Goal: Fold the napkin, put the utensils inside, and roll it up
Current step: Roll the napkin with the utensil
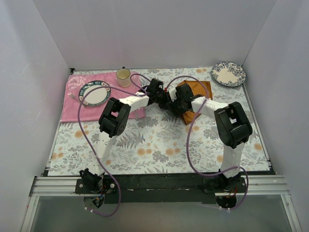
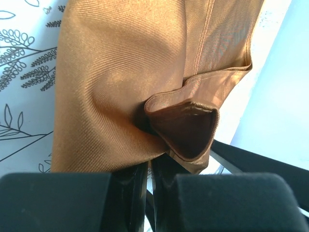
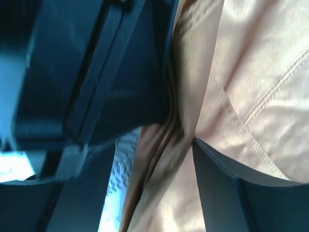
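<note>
The rust-orange napkin (image 1: 198,91) lies at the back middle-right of the table, partly doubled over with a lifted fold. It fills the left wrist view (image 2: 120,72) and the right wrist view (image 3: 251,72). My left gripper (image 1: 163,95) (image 2: 150,166) is shut on the napkin's near edge, beside a turned-up corner. My right gripper (image 1: 179,102) (image 3: 149,174) is right next to it, its fingers apart, with bunched cloth lying between them. The left gripper's dark body (image 3: 120,72) crowds the right wrist view. The white ceramic soup spoon is not in view.
A pink placemat (image 1: 72,108) at the back left holds a blue-rimmed plate (image 1: 95,93) and a small pale utensil (image 1: 71,95), too small to identify. A cream cup (image 1: 123,74) stands on the placemat's back right corner. A floral plate (image 1: 228,73) sits at the back right. White walls enclose the table.
</note>
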Controlling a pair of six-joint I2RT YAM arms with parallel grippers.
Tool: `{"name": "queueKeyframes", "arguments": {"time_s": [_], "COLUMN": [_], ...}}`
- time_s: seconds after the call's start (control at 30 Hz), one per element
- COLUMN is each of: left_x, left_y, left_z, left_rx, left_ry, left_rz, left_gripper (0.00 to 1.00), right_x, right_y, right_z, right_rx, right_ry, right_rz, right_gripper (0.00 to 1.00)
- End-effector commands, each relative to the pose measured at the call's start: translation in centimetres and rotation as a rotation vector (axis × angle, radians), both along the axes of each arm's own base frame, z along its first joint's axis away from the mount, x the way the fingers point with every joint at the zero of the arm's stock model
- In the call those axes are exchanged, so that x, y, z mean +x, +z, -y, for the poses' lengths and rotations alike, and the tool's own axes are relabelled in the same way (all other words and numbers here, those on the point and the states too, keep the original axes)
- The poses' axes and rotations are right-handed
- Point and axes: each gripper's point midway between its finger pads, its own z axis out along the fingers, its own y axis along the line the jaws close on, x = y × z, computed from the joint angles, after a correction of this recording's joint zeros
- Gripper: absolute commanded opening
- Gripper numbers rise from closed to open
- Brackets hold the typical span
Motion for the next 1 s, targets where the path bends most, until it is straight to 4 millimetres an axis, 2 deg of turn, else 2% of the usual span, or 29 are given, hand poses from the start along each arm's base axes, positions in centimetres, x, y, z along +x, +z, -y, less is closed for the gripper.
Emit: {"name": "queueKeyframes", "arguments": {"time_s": [0.0, 0.13, 0.17, 0.4, 0.53, 0.63, 0.67, 0.7, 0.77, 0.87, 0.9, 0.97], "left_x": [0.2, 0.4, 0.4, 0.6, 0.8, 0.7, 0.8, 0.5, 0.4, -0.2, -0.4, -1.2], "left_y": [4.0, 4.1, 4.1, 4.4, 5.3, 6.2, 7.5, 7.2, 8.8, 8.8, 9.6, 8.7], "left_z": [0.2, -0.1, -0.1, -0.2, -0.4, -1.4, -1.9, -2.4, -3.2, -4.6, -4.9, -5.6], "left_rx": [-0.051, -0.051, -0.051, -0.062, -0.068, -0.055, -0.058, -0.043, -0.032, 0.014, 0.014, 0.038], "left_ry": [-0.013, -0.007, -0.007, -0.008, -0.013, 0.002, 0.006, 0.013, 0.019, 0.039, 0.042, 0.042], "left_rz": [0.057, 0.06, 0.06, 0.062, 0.084, 0.108, 0.134, 0.132, 0.179, 0.197, 0.21, 0.193], "left_gripper": [0.05, 0.05, 0.05, 0.05, 0.05, 0.06, 0.07, 0.07, 0.13, 0.2, 0.22, 0.28], "right_x": [2.2, 2.4, 2.5, 1.6, 1.4, 1.2, 0.9, 0.9, 0.5, 0.1, -0.1, -0.2], "right_y": [0.7, 0.2, -0.2, -1.5, -2.2, -2.3, -2.3, -2.2, -2.8, -2.9, -2.8, -2.5], "right_z": [-0.9, -0.7, -0.1, 0.4, 0.3, -0.1, -0.3, -0.5, -0.8, -1.2, -1.3, -1.5], "right_rx": [0.003, 0.024, 0.021, 0.046, 0.068, 0.115, 0.139, 0.151, 0.181, 0.247, 0.274, 0.337], "right_ry": [0.017, 0.008, -0.008, 0.007, 0.011, 0.014, 0.017, 0.02, 0.028, 0.011, -0.005, -0.012], "right_rz": [0.06, 0.021, 0.009, -0.066, -0.121, -0.164, -0.186, -0.202, -0.252, -0.316, -0.336, -0.379], "right_gripper": [0.72, 0.59, 0.57, 0.35, 0.23, 0.15, 0.13, 0.11, 0.06, 0.01, 0.01, 0.01]}}
